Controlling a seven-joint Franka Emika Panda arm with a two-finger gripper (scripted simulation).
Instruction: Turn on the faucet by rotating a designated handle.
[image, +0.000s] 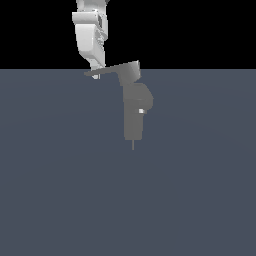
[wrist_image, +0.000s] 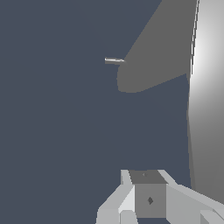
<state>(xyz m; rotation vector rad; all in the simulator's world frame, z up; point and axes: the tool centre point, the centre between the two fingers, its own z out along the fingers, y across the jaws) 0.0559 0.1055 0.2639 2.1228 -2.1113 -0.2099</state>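
Exterior view: the grey faucet (image: 135, 112) stands upright near the middle of the frame, its long axis vertical, a rounded bulge and a tiny white spot on the side toward the exterior view's right. A thin pin shows below its base. On top sits a blocky cap from which the handle (image: 107, 70), a thin flat lever, runs nearly level toward the exterior view's left, tapering to a point and dipping slightly at the tip. The white robot arm (image: 90, 35) comes down from the top edge, and the gripper (image: 96, 74) meets the lever at its pointed end, touching or just beside it. Whether the fingers are apart or together cannot be told here, since the lever hides the tips. The faucet rests on a plain dark blue-grey floor (image: 60, 190) that fills the lower part of the frame; behind it the background is flat black.

Wrist view: a broad grey surface, brightly lit along one edge, fills one side of the frame; it looks like the faucet or its handle seen close, though which part cannot be told. Pale gripper parts (wrist_image: 148, 199) show at the frame's edge, the finger gap unclear. The same blue-grey floor lies beyond.
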